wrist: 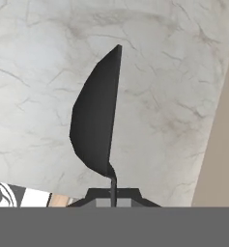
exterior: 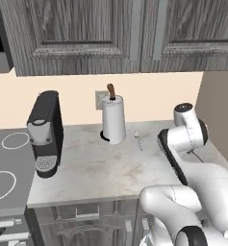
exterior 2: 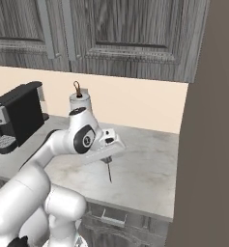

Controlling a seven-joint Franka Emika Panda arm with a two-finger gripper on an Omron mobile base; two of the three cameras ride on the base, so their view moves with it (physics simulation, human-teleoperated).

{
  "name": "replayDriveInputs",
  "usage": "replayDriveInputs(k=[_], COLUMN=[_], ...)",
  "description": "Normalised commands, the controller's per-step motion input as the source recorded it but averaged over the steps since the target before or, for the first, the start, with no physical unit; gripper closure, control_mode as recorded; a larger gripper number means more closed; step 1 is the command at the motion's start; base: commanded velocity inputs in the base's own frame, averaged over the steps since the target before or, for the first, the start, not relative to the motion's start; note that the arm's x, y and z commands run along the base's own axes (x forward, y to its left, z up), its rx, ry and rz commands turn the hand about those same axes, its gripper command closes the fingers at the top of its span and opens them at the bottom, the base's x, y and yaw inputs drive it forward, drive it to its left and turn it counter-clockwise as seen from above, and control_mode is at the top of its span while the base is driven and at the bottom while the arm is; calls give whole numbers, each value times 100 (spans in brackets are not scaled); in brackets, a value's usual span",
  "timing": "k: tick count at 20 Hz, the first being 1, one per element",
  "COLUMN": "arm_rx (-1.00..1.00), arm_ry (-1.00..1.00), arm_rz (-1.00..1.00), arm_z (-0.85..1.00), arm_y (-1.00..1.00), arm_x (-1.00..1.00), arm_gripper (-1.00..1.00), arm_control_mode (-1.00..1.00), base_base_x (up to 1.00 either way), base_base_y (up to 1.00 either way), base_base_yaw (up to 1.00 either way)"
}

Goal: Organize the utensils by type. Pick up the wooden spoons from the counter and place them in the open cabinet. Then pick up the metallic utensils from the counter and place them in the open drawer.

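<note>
Here, one coffee machine (exterior: 44,132), one paper-towel roll (exterior: 113,120) and one small silver spoon (exterior: 138,140) sit on the counter (exterior: 86,168). The folded arm points its gripper (exterior 2: 106,160) down, jaws clamped on one thin dark utensil (exterior 2: 108,171) pointing toward twelve o'clock in the hand view. No writing is legible.

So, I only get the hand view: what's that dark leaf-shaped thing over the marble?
Observer: From the right base view it's a thin utensil held about level by the shut end effector, over the counter.
Operator: Anything else on that counter?
Observer: Yes, a small silver utensil lies beside a white paper-towel roll.
Operator: And further left?
Observer: A black coffee machine stands there.
</note>
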Motion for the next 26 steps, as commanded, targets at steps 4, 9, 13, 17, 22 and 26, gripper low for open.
replayDriveInputs(k=[4,9,13,17,22,26], arm_rx=[3,6,0,2,1,0], arm_ry=[0,0,0,-11,-7,0], arm_rz=[0,1,0,4,4,0], arm_z=[34,13,0,0,0,0], arm_y=[23,6,0,0,0,0], arm_x=[-19,-9,0,-32,-16,0], arm_gripper=[100,100,100,100,100,100], arm_control_mode=[-100,-100,-100,-100,100,100], base_base_x=[0,0,0,0,-66,-52], base_base_y=[0,0,0,0,19,33], base_base_yaw=[0,0,0,0,34,81])
